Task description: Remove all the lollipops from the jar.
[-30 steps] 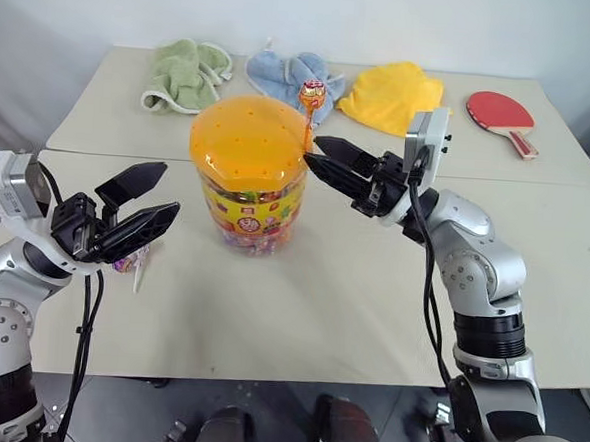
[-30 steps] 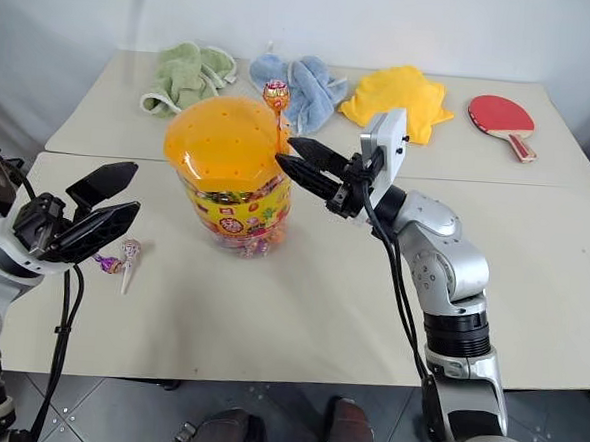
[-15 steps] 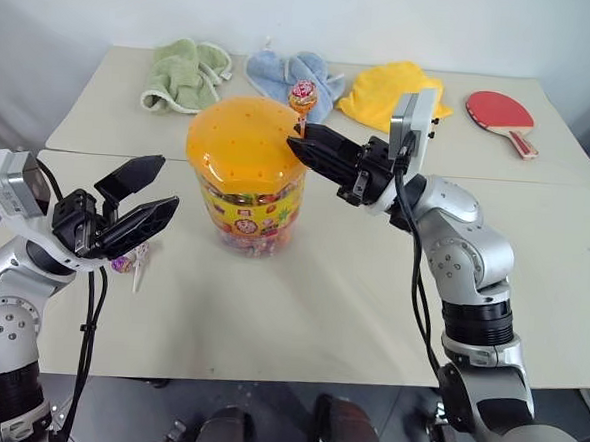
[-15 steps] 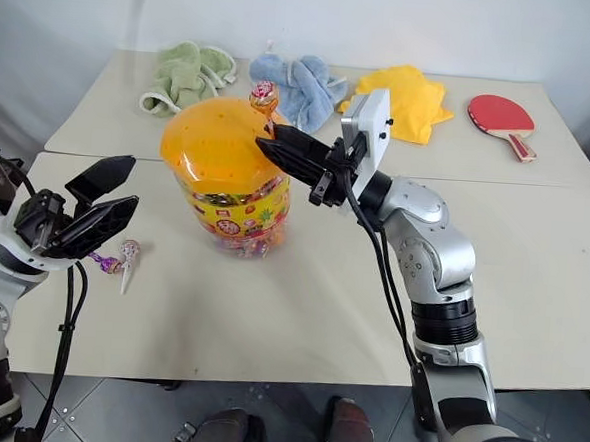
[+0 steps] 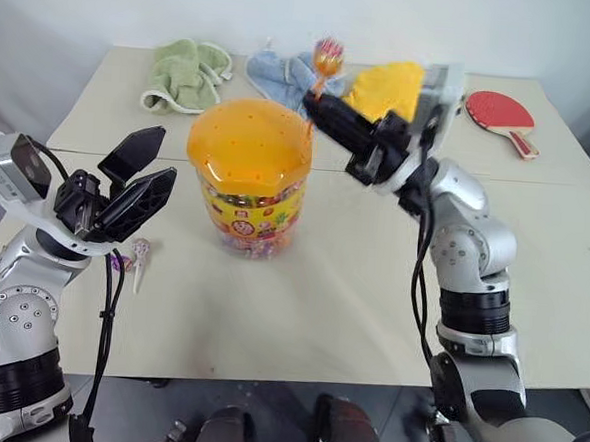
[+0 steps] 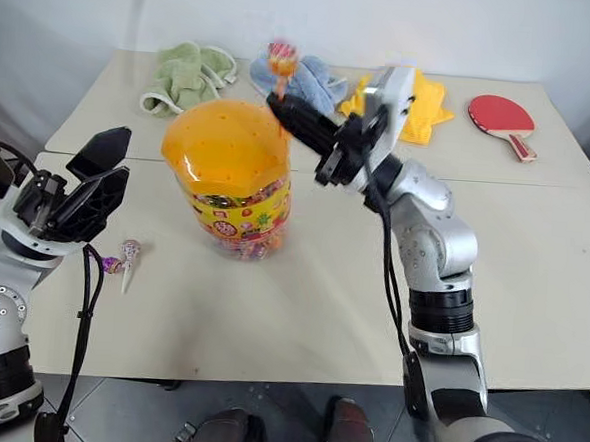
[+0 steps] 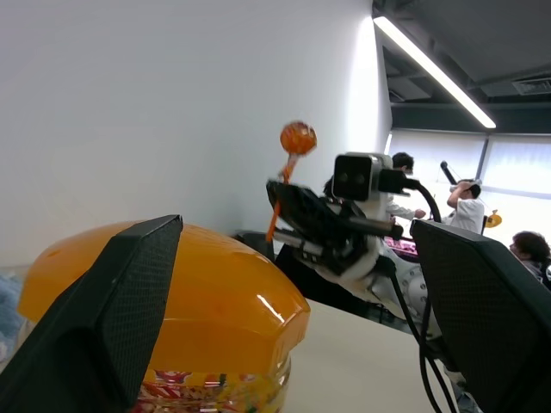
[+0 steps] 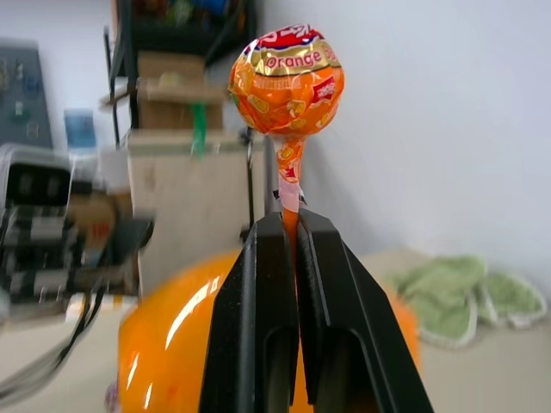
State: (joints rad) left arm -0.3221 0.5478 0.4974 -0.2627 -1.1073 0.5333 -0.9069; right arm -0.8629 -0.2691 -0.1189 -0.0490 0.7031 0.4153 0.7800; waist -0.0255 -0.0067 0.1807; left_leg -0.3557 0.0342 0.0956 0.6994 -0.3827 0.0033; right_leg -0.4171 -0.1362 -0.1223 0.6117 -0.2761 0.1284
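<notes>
The jar [image 5: 248, 173], a clear tub with a cartoon label and a domed orange lid [image 7: 172, 284], stands mid-table. My right gripper [image 5: 310, 102] is above the lid's far right edge, shut on the stick of an orange lollipop [image 8: 287, 79]. It holds the candy head [image 5: 328, 53] up above the jar. Whether the stick's lower end is clear of the lid I cannot tell. To the left of the jar my left gripper [image 5: 165, 155] stands open and holds nothing. Two small wrapped lollipops [image 6: 125, 255] lie on the table below it.
Along the back of the table lie a green towel [image 5: 187, 74], a blue towel [image 5: 284, 72], a yellow cloth [image 5: 388, 91] and a red paddle [image 5: 502, 115]. A seam [image 5: 558, 184] crosses the table behind the jar. People [image 7: 465, 202] stand far off.
My right gripper closed on the orange lollipop's stick at the lid and lifted it up above the jar. The left gripper stayed open, and rose somewhat.
</notes>
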